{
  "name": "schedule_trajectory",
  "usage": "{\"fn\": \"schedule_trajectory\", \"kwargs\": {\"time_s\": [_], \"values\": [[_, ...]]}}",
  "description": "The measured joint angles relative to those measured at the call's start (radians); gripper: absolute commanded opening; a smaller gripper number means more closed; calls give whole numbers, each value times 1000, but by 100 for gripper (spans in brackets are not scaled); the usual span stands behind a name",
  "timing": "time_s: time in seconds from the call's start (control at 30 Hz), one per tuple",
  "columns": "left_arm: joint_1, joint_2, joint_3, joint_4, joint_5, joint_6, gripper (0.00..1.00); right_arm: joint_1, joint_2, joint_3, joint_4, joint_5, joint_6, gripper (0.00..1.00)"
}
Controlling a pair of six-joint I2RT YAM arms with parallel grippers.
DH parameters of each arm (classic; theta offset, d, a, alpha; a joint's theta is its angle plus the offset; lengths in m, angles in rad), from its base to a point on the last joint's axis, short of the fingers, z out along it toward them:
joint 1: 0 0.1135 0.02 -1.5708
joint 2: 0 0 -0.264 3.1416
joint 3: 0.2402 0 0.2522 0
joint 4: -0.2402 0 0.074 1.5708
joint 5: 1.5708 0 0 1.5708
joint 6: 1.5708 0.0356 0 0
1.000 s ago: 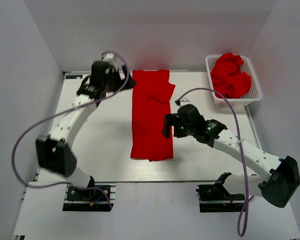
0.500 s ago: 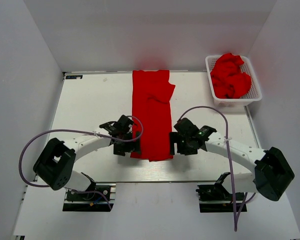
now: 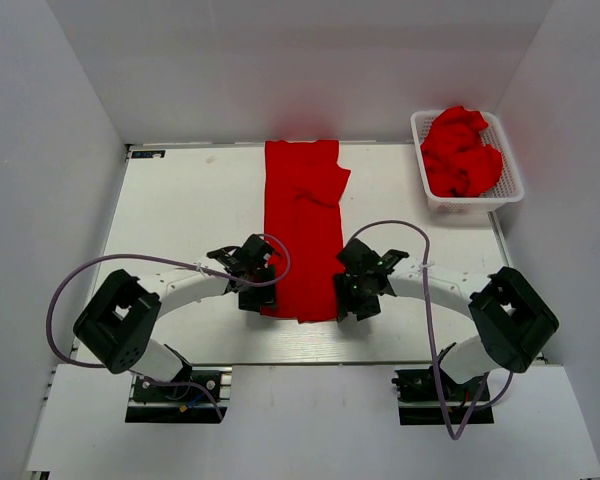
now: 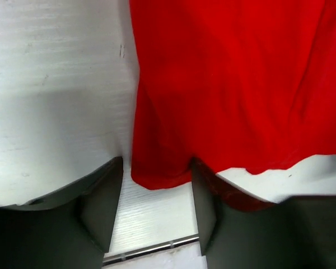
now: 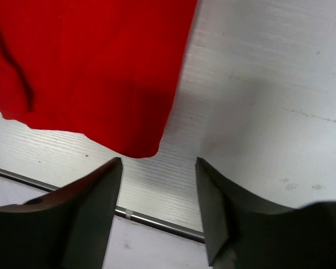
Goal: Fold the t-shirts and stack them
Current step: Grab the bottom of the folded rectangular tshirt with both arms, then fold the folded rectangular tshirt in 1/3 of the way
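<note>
A red t-shirt (image 3: 302, 228), folded into a long strip, lies flat down the middle of the table. My left gripper (image 3: 258, 298) is open at its near left corner, which shows between my fingers in the left wrist view (image 4: 157, 178). My right gripper (image 3: 352, 304) is open at the near right corner, which lies just ahead of my fingers in the right wrist view (image 5: 140, 147). Neither holds cloth. More red t-shirts (image 3: 462, 152) lie crumpled in the white basket (image 3: 508, 190).
The basket stands at the table's far right corner. The table's near edge (image 3: 310, 345), with a metal rail (image 5: 157, 222), runs just below both grippers. White walls close in the table on the left, right and back.
My left arm swung from the shirt's far left corner down to its near left corner. My right gripper moved down the right edge to the near right corner.
</note>
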Motion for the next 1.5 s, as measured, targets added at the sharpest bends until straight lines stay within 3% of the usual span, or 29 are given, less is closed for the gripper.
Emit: {"fn": "schedule_trajectory", "kwargs": {"time_s": [0.27,0.3,0.33,0.37,0.4,0.5,0.77,0.93,1.17,1.5], "values": [[-7,16,-16,62,3,-8,20,0,31,18,35,-21,-31,42],[-7,15,-18,67,5,-7,13,0,35,19,43,-25,-34,33],[-8,15,-20,74,9,-7,0,0,39,19,52,-30,-41,29],[-8,14,-23,80,13,-9,0,0,43,19,59,-35,-48,25],[-8,13,-24,86,16,-6,0,0,46,19,66,-43,-55,14],[-8,12,-26,91,20,-5,0,0,54,19,91,-68,-76,0],[-9,-37,-42,71,40,-2,0,0,-21,11,121,-68,-86,0],[0,-39,33,14,43,-3,0,-2,-83,15,136,-37,-85,0],[29,70,206,-19,68,0,0,-35,10,111,127,-3,-86,0],[155,175,360,-73,68,23,0,-144,101,265,127,14,-92,0]]}}
